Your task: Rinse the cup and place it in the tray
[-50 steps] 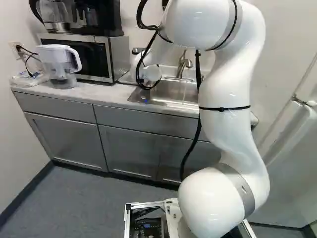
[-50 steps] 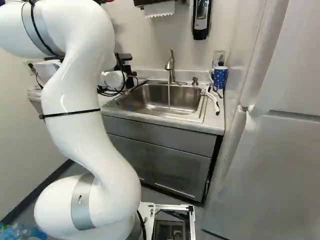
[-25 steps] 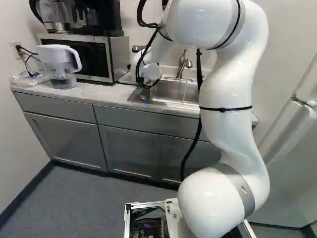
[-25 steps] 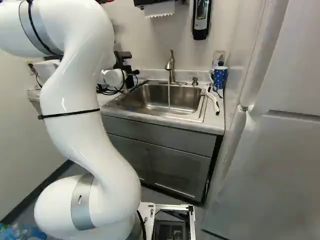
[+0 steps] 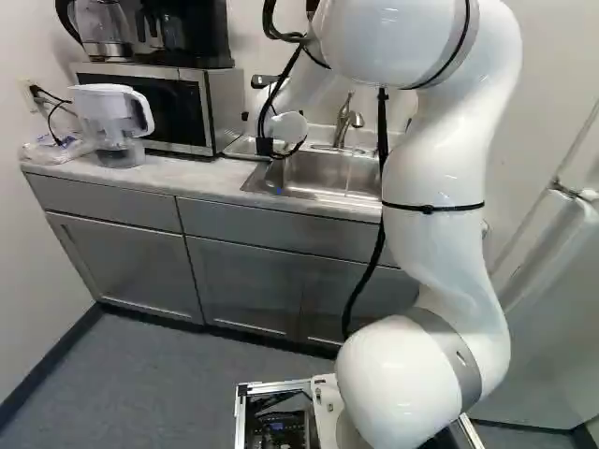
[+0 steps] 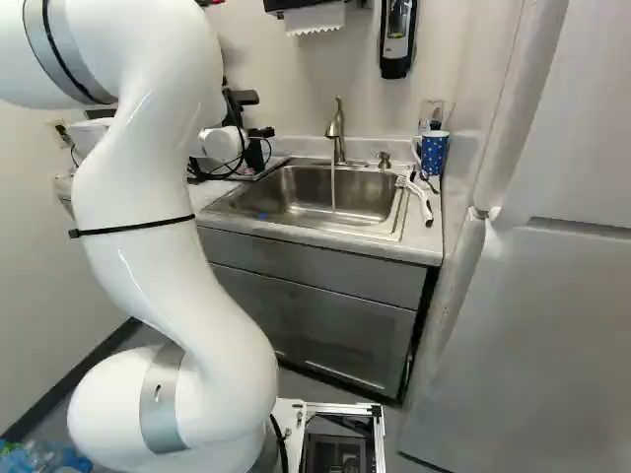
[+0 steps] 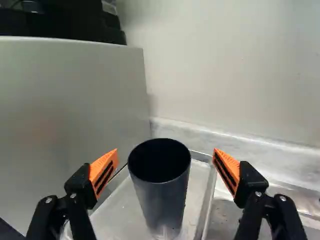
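The gripper (image 7: 165, 150) hangs wide open, gripping nothing. Between its fingers the dark cup (image 7: 162, 202) stands upright in the tray (image 7: 119, 214). Placing looks done; best back straight toward six, clear of the microwave (image 7: 70, 125) at ten.

Open fingers (image 7: 104, 172): you have a narrow gap to the dark cup (image 7: 167, 195) on the microwave (image 7: 65, 120) side, a wider one on the sink side. Microwave's flank closes off your one side; wall (image 7: 230, 70) stands behind the cup. Mind the raised tray rim (image 7: 207, 200). Above the cup, open air. Over the sink (image 6: 296, 212), room around the faucet (image 6: 336, 128), which stands at the back.
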{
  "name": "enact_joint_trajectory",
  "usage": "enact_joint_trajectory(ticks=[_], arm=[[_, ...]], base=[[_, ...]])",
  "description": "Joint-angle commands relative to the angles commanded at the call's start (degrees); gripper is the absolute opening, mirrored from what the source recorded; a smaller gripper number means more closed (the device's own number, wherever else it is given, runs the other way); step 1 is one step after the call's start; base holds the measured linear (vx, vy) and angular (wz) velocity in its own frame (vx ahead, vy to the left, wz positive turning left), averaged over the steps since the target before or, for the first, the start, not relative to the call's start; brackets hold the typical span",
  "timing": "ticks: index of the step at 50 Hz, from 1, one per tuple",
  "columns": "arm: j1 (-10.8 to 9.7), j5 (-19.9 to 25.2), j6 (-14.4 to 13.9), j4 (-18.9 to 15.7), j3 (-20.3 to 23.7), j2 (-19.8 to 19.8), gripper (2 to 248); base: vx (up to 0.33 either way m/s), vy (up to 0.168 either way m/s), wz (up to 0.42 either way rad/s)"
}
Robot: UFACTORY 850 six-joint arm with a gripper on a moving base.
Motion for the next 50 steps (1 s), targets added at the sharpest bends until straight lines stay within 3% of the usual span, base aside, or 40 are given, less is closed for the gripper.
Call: enact_joint_trajectory(ticks=[50], arm=[[-5.8,-2.5,0.0,0.0,5.2,9.7,247]], base=[[0.000,0.000,0.000]])
